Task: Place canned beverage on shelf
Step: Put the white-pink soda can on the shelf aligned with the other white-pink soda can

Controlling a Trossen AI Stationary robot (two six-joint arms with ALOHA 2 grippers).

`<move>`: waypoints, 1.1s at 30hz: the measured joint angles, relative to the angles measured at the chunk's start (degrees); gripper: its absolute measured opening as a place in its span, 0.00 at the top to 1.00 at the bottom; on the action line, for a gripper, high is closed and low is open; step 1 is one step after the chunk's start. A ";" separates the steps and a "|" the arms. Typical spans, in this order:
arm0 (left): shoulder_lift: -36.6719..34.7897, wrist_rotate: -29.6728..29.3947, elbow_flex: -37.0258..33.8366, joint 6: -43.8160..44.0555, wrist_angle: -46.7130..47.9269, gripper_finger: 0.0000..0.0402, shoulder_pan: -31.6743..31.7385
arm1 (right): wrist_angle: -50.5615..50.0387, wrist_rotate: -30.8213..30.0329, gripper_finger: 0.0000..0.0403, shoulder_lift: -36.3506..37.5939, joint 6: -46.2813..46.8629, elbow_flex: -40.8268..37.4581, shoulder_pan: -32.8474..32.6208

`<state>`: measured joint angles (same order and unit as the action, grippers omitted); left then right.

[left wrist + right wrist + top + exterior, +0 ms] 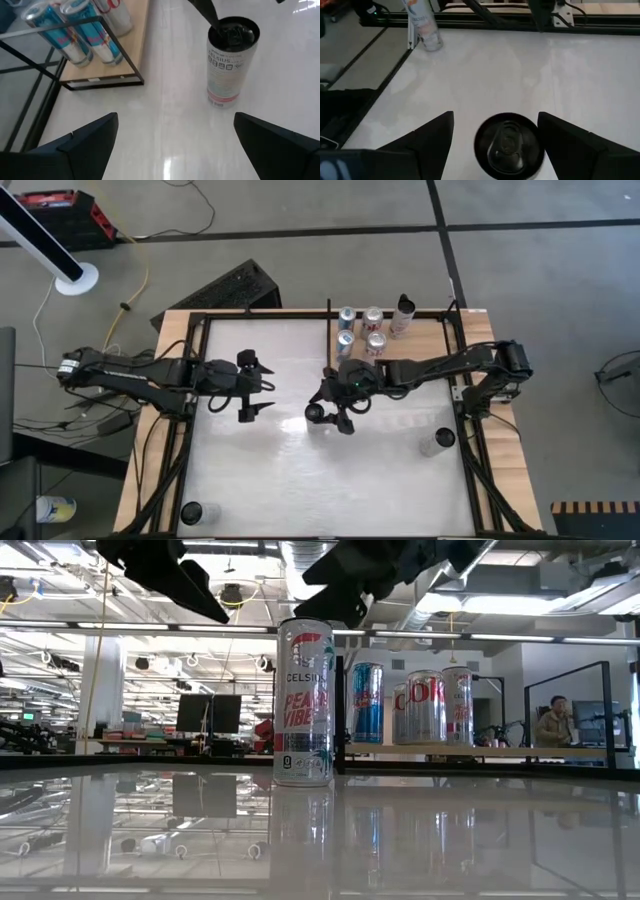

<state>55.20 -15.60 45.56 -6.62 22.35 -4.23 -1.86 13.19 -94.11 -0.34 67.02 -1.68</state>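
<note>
A tall white Celsius can [317,414] [303,705] stands upright on its base on the white table, near the middle. My right gripper [332,410] [496,142] is open just over it, one finger on either side of the can's dark top [507,146]; I see no contact. My left gripper [255,387] [175,145] hangs open to the can's left and holds nothing. The shelf [425,348] [136,47], a tan wood panel with black rails, lies at the far right and carries several cans [360,328].
A slim can [403,315] stands at the shelf's far edge. One more can [437,442] stands by the table's right rail, and another [192,512] [422,25] at the near left corner. Black rails [190,430] frame the table.
</note>
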 joint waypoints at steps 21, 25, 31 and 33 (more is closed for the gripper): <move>0.00 0.13 0.00 -1.78 0.09 0.05 0.00 | 0.84 -2.75 0.22 -3.52 -2.73 -0.70 -0.26; 0.02 0.17 0.02 -1.96 0.20 0.05 0.00 | 0.86 -2.77 0.22 -4.74 -2.99 -0.76 -0.17; 0.04 0.20 0.02 -2.02 0.66 0.05 0.00 | 0.89 -3.14 0.22 -5.07 -3.17 -0.70 -0.17; 0.04 0.22 0.02 -2.24 0.65 0.05 0.00 | 0.86 -3.88 0.23 -5.14 -3.06 -0.72 -0.15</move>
<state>55.24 -15.38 45.58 -8.86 23.00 -4.23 -0.99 9.30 -99.24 -3.40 66.30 -1.83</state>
